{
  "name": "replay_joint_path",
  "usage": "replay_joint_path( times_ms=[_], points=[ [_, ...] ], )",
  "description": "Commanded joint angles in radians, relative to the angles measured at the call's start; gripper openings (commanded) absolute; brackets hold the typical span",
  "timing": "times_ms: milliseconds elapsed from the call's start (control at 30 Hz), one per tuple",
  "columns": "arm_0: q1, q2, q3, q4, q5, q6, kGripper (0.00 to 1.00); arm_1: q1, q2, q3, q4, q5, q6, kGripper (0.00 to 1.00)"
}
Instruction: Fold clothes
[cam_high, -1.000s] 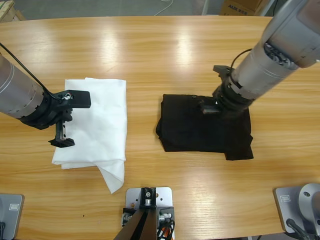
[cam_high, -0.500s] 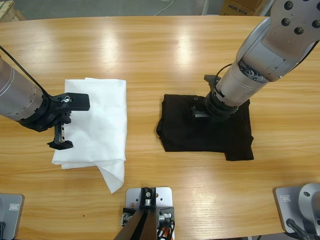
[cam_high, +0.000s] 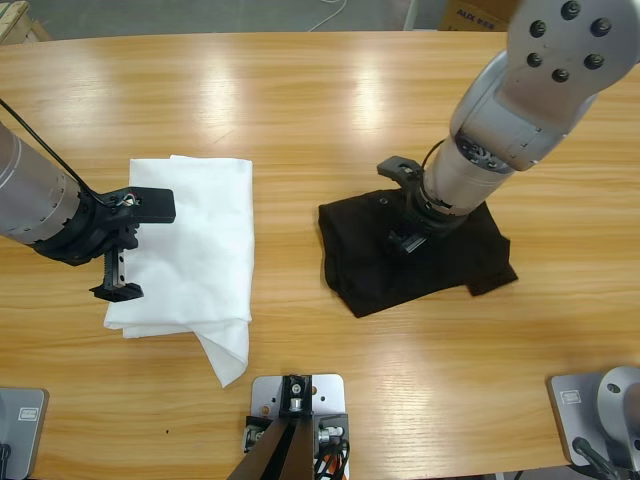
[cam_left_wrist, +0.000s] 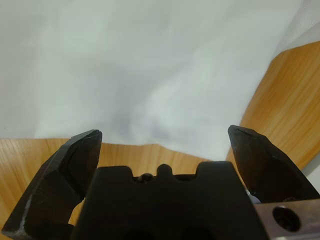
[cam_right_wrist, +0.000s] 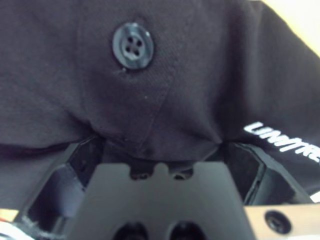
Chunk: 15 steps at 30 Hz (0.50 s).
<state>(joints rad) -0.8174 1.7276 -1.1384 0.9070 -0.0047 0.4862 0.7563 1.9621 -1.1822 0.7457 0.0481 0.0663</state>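
The black T-shirt (cam_high: 370, 265) lies folded and skewed right of the table's middle. My right gripper (cam_high: 410, 235) presses down into its upper middle. In the right wrist view the shirt (cam_right_wrist: 190, 60) fills the picture, with a black button (cam_right_wrist: 132, 45) and white lettering (cam_right_wrist: 280, 140). Fabric bunches between the wide-apart jaws of the right gripper (cam_right_wrist: 160, 145) and hides their tips. My left gripper (cam_high: 122, 250) hangs open over the left edge of a white garment (cam_high: 200, 240). In the left wrist view the left gripper (cam_left_wrist: 165, 137) holds nothing, with the white garment (cam_left_wrist: 150, 65) just ahead.
The wooden table (cam_high: 300, 100) stretches bare behind both garments. A loose corner of the white garment (cam_high: 230, 365) points toward the front edge. A cardboard box (cam_high: 475, 15) stands beyond the far edge.
My right arm has lowered and twisted, dragging the black shirt with it; the shirt has turned and now lies slanted. The left gripper has hardly moved.
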Motion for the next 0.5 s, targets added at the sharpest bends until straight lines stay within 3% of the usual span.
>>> replay_joint_path(
  times_ms=[33, 133, 500],
  points=[
    [-0.006, -0.025, 0.045, -0.007, 0.008, -0.019, 1.0, 0.118, 0.132, -0.069, 0.061, -0.103, -0.403, 0.944],
    [-0.006, -0.028, 0.048, -0.007, 0.007, -0.024, 1.0, 0.179, 0.132, -0.07, 0.066, -0.163, -0.568, 0.908],
    [-0.008, -0.025, 0.058, -0.008, 0.003, -0.035, 1.0, 0.298, 0.09, -0.09, 0.12, -0.235, -0.841, 0.856]
  ],
)
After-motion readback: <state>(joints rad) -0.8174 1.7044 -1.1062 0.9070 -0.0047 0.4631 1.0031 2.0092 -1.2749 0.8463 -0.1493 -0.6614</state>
